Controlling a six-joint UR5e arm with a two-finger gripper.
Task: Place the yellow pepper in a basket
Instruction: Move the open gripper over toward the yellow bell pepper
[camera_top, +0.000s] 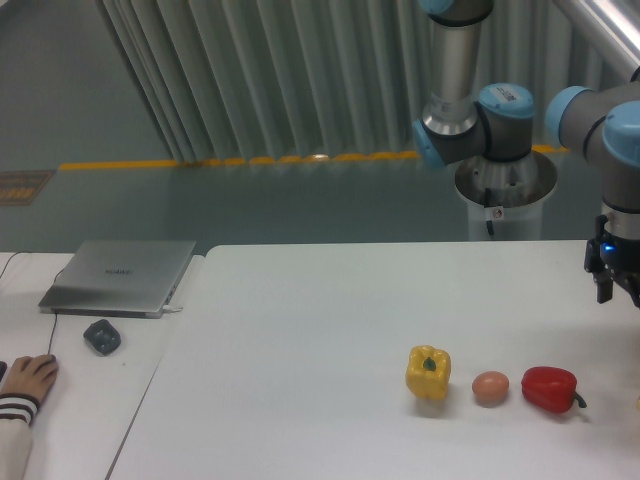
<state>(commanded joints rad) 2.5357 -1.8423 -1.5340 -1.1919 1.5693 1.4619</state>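
The yellow pepper (428, 372) sits on the white table (330, 330) right of centre, near the front, with its green stem up. My gripper (619, 291) hangs at the far right edge of the view, above the table and well behind and to the right of the pepper. Its two dark fingers point down with a gap between them and hold nothing. No basket is in view.
A tan egg (490, 387) lies just right of the yellow pepper, and a red pepper (550, 389) lies right of the egg. A closed laptop (120, 276), a grey mouse (102, 336) and a person's hand (28, 377) are on the left table.
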